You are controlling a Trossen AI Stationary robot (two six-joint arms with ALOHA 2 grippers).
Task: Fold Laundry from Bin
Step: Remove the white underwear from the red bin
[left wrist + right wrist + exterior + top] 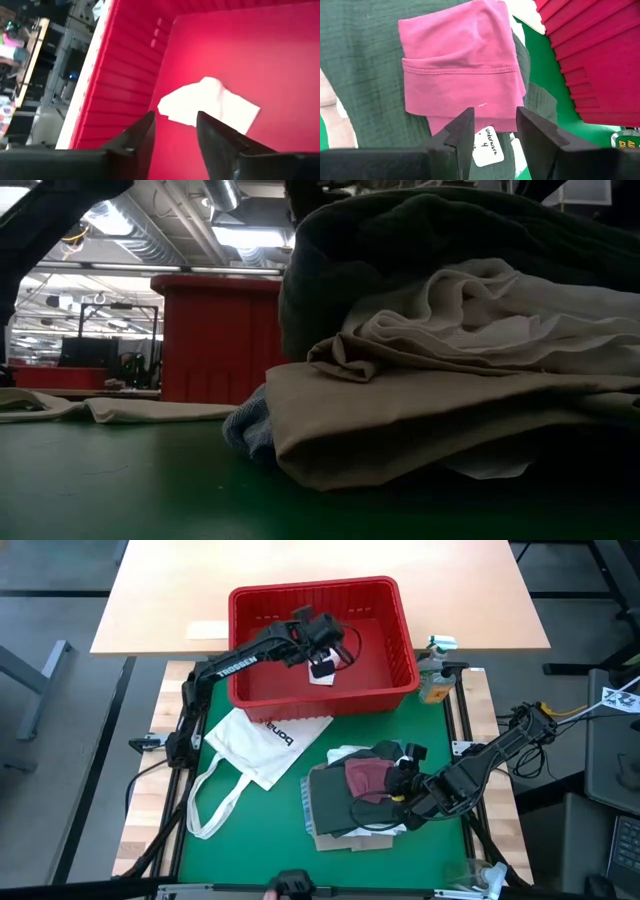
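Observation:
The red bin (390, 690) stands at the table's far middle. One small white piece (210, 102) lies flat on its floor. My left gripper (175, 117) hangs open inside the bin (120, 75), just above that piece (322, 670), with nothing between its fingers. The stacked laundry (350, 800) rests on the green mat to the near right: a maroon piece (460, 65) lies on a dark green-grey top (365, 60), with white cloth (470, 320) and a tan shirt (420, 420) below. My right gripper (495, 115) stands open over the maroon piece's right edge.
A white tote bag (262, 745) with long straps lies spread on the mat, left of the stack and in front of the bin. A small bottle (437, 680) stands by the bin's right wall. A paper tag (487, 145) peeks out under the maroon piece.

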